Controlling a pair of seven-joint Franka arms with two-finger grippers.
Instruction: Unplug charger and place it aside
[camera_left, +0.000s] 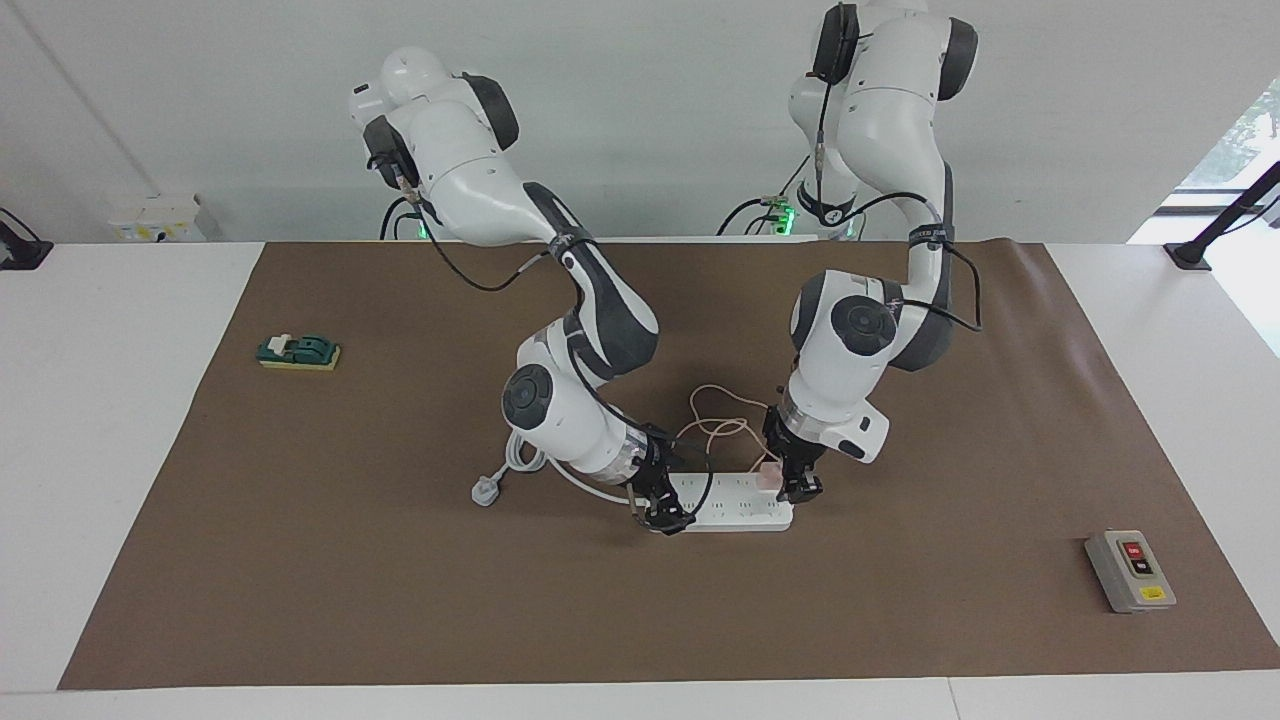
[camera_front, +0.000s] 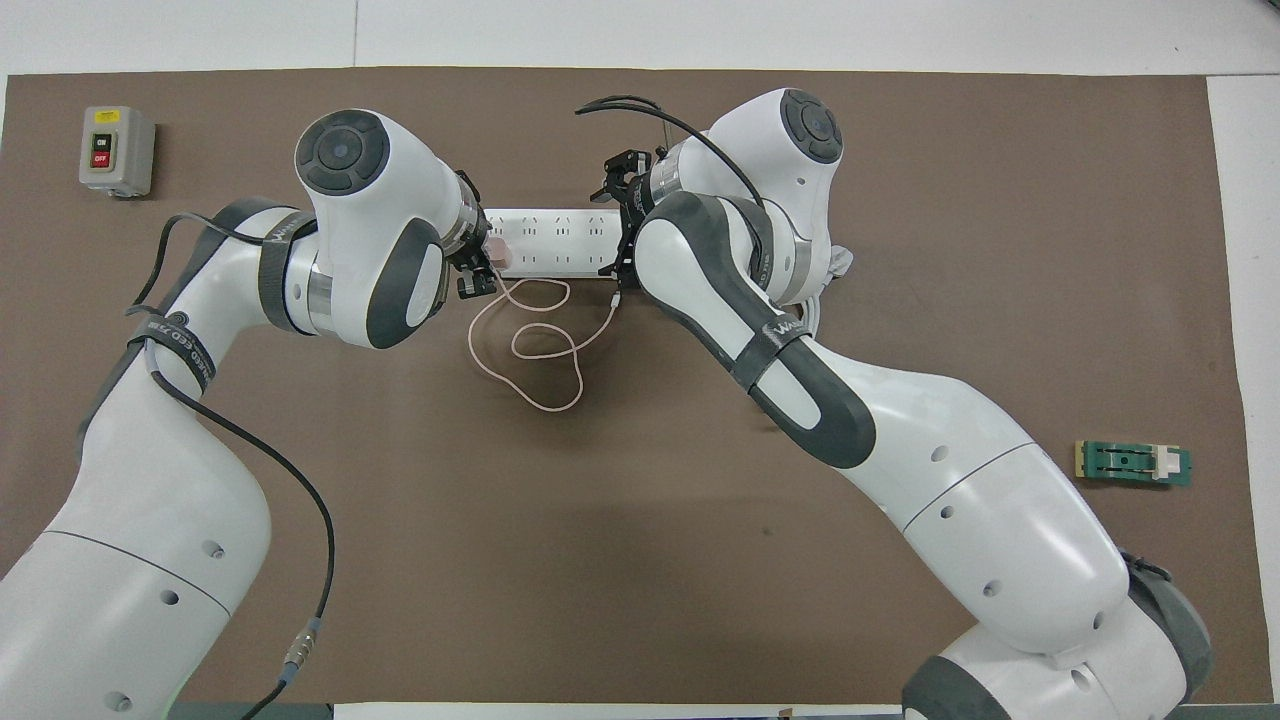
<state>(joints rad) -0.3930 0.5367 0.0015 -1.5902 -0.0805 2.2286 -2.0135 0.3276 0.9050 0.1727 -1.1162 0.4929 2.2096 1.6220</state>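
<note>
The pale pink charger (camera_left: 768, 477) is plugged into the white power strip (camera_left: 735, 510) at the strip's end toward the left arm. Its thin pink cable (camera_left: 715, 420) lies in loops on the mat, nearer to the robots. My left gripper (camera_left: 797, 489) is down at the charger and part open. It also shows in the overhead view (camera_front: 482, 264), beside the charger (camera_front: 496, 250). My right gripper (camera_left: 666, 514) is down on the strip's other end. In the overhead view the right gripper (camera_front: 614, 228) covers that end of the strip (camera_front: 550, 240).
The strip's thick white cord and plug (camera_left: 486, 492) lie toward the right arm's end. A green-and-yellow switch block (camera_left: 298, 352) sits farther that way. A grey on/off button box (camera_left: 1130, 571) sits toward the left arm's end, farther from the robots. A brown mat (camera_left: 400, 600) covers the table.
</note>
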